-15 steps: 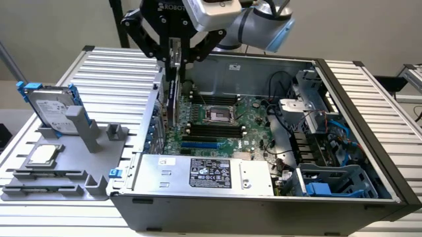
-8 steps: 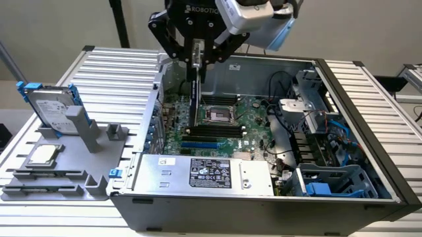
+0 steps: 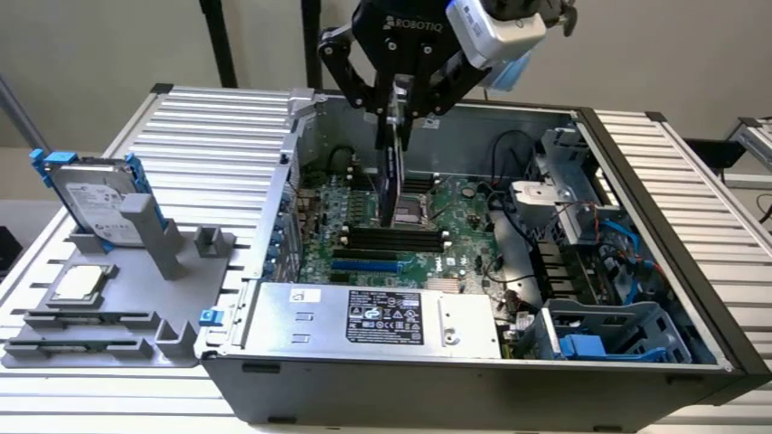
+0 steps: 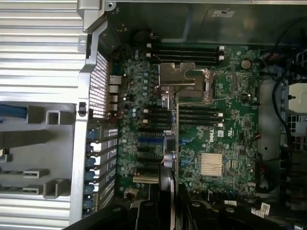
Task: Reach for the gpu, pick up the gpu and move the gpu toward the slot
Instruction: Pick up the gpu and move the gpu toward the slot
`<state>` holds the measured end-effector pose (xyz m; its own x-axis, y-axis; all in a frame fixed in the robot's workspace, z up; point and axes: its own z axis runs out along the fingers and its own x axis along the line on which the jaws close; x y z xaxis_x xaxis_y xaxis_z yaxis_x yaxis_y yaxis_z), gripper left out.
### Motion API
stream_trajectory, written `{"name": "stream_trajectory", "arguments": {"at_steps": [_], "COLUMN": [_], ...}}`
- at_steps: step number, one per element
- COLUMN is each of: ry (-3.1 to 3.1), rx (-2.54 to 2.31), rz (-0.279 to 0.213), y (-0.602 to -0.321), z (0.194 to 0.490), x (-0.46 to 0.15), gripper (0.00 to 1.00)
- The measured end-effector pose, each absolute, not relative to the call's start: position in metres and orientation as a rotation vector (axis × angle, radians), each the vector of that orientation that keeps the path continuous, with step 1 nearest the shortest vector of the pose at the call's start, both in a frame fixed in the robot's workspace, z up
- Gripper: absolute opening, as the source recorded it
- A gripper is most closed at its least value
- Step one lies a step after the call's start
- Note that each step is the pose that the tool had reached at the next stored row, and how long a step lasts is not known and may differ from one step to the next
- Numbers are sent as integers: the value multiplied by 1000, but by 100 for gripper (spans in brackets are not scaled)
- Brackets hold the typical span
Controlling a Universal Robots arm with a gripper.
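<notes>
The pincer [image 3: 396, 116] pinches the gpu [image 3: 392, 172] by its top edge, hanging upright above the motherboard [image 3: 417, 240]; the card looks light, stiff and fragile.

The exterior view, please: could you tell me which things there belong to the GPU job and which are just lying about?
In the job:
gpu, held edge-on by the claw
motherboard with the slots, inside the case

Lying about:
hard drive upright in the grey stand
processor chip on that stand
</notes>
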<state>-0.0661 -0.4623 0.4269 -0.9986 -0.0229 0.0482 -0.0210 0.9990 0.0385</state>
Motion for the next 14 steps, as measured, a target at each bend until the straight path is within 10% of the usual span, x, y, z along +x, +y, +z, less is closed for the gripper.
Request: {"name": "stream_trajectory", "arguments": {"at_steps": [14], "ry": [-3087], "rx": [34], "rz": [-59], "y": [-454], "z": [421], "x": [-40], "gripper": [26]}}
